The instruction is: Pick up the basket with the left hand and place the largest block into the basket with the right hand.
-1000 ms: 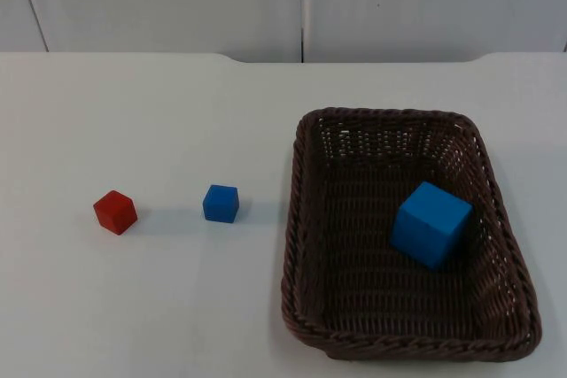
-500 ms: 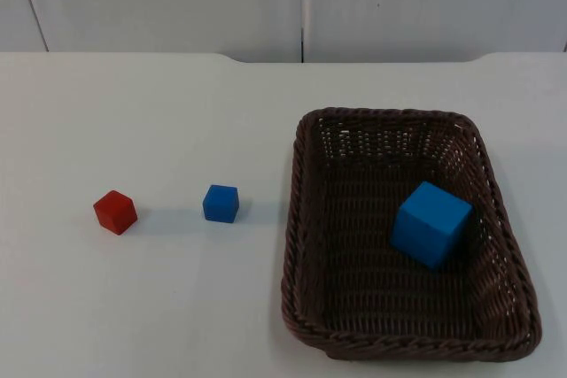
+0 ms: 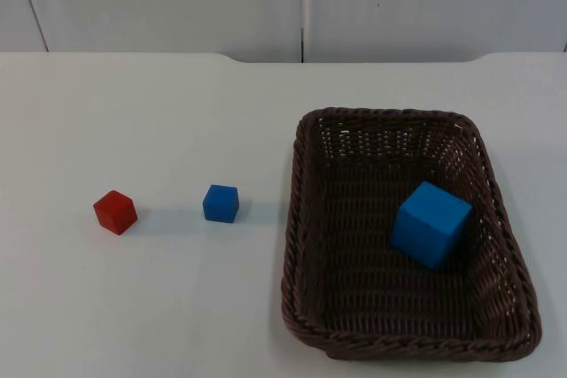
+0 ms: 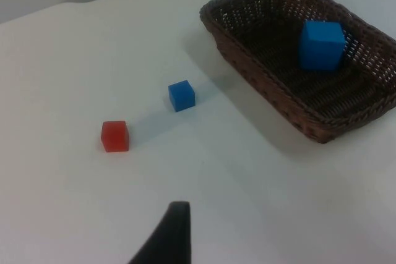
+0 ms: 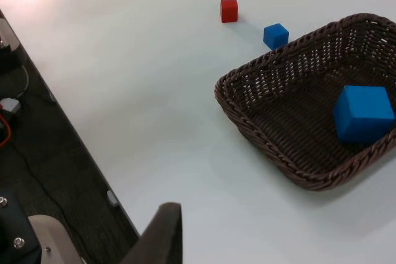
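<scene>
Basket [image 3: 306, 219] sits on the table with the big blue block [image 3: 431, 224] already inside, so I judge the placing done, both arms wait pulled back, jaw state I cannot tell, next move nothing.

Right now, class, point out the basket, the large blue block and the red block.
basket [image 3: 301, 219], top view, on its left rim.
large blue block [image 3: 431, 224], top view, on its front face.
red block [image 3: 115, 212], top view, at its middle.
</scene>
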### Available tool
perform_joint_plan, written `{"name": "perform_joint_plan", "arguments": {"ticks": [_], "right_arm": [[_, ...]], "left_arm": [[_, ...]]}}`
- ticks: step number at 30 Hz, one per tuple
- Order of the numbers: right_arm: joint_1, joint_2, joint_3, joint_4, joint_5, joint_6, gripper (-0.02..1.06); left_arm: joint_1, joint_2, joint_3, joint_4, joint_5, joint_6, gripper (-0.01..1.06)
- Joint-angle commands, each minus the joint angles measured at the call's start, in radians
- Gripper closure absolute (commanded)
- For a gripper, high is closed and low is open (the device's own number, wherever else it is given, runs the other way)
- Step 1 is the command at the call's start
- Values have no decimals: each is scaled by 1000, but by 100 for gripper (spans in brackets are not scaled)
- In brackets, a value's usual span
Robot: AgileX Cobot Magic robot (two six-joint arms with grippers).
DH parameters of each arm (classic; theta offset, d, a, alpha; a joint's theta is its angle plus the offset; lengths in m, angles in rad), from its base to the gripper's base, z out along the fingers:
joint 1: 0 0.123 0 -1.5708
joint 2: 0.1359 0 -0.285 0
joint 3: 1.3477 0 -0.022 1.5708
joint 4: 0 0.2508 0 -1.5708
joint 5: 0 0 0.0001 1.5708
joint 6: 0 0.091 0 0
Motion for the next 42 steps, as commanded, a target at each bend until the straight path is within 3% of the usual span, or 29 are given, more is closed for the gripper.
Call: {"name": "perform_joint_plan", "arguments": {"ticks": [1,9,34,42], "right_arm": [[-1,-2,2,0,-15,3,-1],[-3,-2,2,0,-15,3,-1],[-3,-2,2,0,-15,3,-1],[-3,-2,2,0,-15,3,-1]], "left_arm": [[-2,-4,4,4,0,-8,0],[40,-4,4,8,0,-8,0],[469,-4,4,8,0,-8,0],[543,-4,4,8,0,-8,0]]}}
